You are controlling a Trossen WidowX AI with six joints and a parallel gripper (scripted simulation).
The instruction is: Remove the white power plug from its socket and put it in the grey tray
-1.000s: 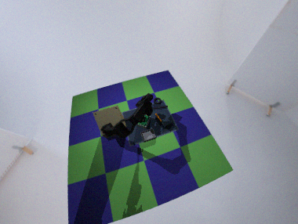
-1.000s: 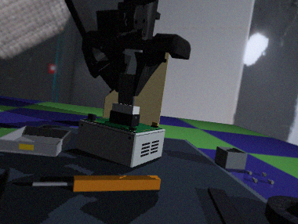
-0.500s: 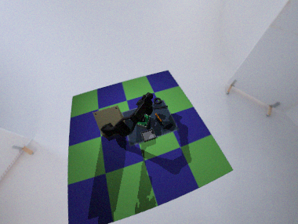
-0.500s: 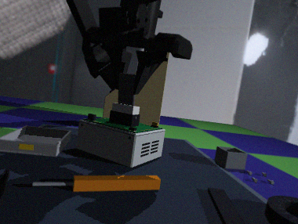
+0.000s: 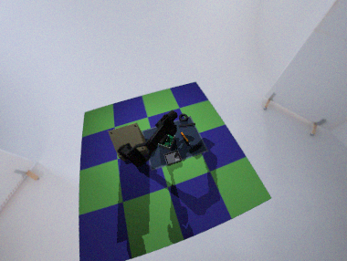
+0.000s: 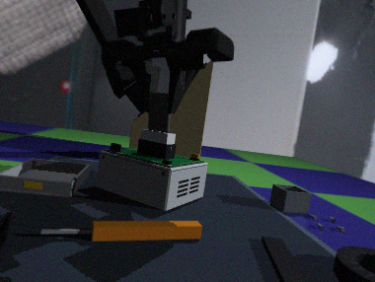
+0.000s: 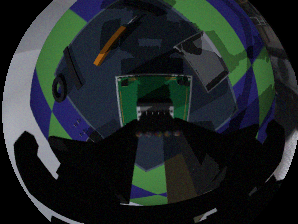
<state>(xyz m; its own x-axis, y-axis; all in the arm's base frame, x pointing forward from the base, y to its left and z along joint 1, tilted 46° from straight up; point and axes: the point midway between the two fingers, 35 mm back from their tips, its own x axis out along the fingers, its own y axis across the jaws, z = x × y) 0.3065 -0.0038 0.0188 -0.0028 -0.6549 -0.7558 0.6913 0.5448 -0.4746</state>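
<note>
Obscured, exterior view: my gripper's fingertips (image 6: pixel 159 129), their contact with the white plug (image 6: pixel 158 136) hidden behind its top. Cropped, same view: grey tray (image 6: pixel 49 184) at left; black ring (image 6: pixel 356 265) at lower right; upper arm (image 6: pixel 150 15) at top. Too small for me, top view: the plug's seating.
</note>
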